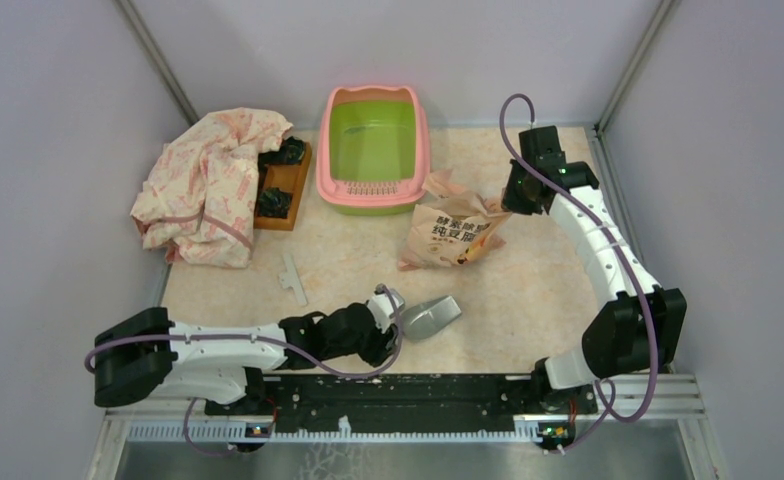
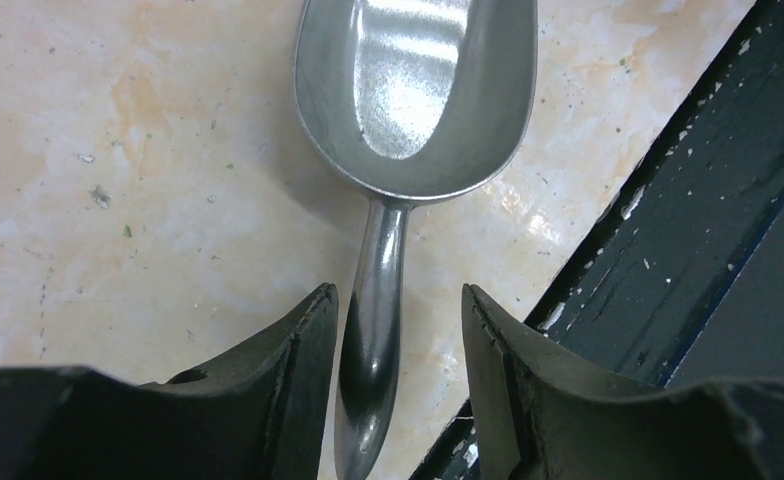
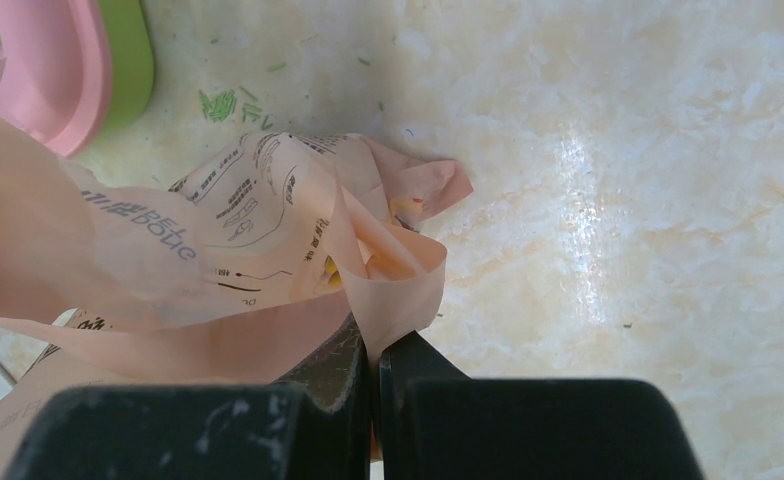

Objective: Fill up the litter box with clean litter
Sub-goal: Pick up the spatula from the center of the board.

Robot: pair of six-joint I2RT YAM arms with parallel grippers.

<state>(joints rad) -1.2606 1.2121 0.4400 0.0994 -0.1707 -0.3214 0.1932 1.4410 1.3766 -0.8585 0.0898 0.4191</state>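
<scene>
The litter box [image 1: 423, 150], pink-rimmed and lime-green inside, stands at the back centre; one corner [image 3: 78, 70] shows in the right wrist view. The clean litter itself is hidden inside its peach-pink bag [image 1: 455, 235], which lies just right of the box. My right gripper [image 1: 511, 200] is shut on the bag's crumpled upper edge [image 3: 218, 230], its fingers [image 3: 376, 345] pinching the film. Near the front, a silver metal scoop [image 1: 431, 317] lies on the table. My left gripper [image 2: 398, 300] is open around the scoop's handle [image 2: 373, 340], with a gap on the right side.
A crumpled patterned cloth [image 1: 213, 185] lies at the back left, beside a brown wooden tray [image 1: 286, 180] holding dark items. A white plastic strip [image 1: 292, 278] lies left of centre. A black rail [image 1: 408, 395] runs along the near edge, close to the scoop [image 2: 688, 250].
</scene>
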